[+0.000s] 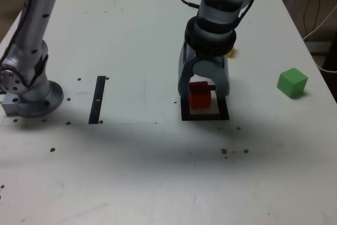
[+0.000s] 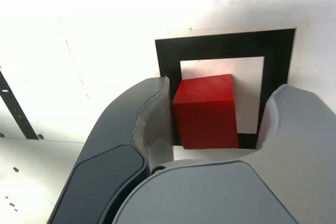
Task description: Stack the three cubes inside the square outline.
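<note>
The red cube [image 1: 200,96] [image 2: 206,111] rests in the square outline [image 1: 205,116] [image 2: 168,51] of black tape, toward the exterior view's left of it. My gripper [image 1: 204,90] [image 2: 220,97] straddles the cube from above and is open. In the wrist view one finger [image 2: 155,114] is close to the cube's side, while a gap shows between the cube and the other finger [image 2: 294,124]. The green cube [image 1: 292,82] sits alone at the exterior view's right. Only a sliver of the yellow cube [image 1: 230,52] shows behind the arm.
A straight black tape strip [image 1: 98,99] [image 2: 13,106] lies at the exterior view's left of the outline. The arm's base [image 1: 31,98] stands at the far left. Small dark specks dot the white table [image 1: 158,172].
</note>
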Controlling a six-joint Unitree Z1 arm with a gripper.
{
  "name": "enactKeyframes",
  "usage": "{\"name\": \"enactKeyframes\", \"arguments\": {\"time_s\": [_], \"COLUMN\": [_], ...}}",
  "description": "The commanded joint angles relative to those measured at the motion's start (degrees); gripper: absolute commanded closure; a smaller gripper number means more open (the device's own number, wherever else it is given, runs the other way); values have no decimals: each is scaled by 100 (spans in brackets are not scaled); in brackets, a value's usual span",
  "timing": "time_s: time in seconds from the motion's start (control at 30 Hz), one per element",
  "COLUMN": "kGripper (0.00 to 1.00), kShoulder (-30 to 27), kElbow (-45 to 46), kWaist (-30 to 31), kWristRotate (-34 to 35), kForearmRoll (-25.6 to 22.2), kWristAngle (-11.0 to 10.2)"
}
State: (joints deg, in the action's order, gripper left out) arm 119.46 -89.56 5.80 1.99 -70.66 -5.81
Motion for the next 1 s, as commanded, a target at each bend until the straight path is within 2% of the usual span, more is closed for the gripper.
{"name": "enactKeyframes", "arguments": {"time_s": [0.0, 0.1, 0.3, 0.37, 0.73, 0.97], "kGripper": [1, 1, 1, 1, 1, 2], "kShoulder": [-152, -283, -408, -420, -279, 129], "kElbow": [-2, -30, -61, -74, -503, -960], "kWaist": [4, -69, -571, -775, -1900, -2201], "kWristRotate": [-65, -324, -1373, -1708, -2909, -3135], "kForearmRoll": [44, 104, 79, 67, 56, 17], "kWristAngle": [-83, -156, -49, -72, -464, -697]}}
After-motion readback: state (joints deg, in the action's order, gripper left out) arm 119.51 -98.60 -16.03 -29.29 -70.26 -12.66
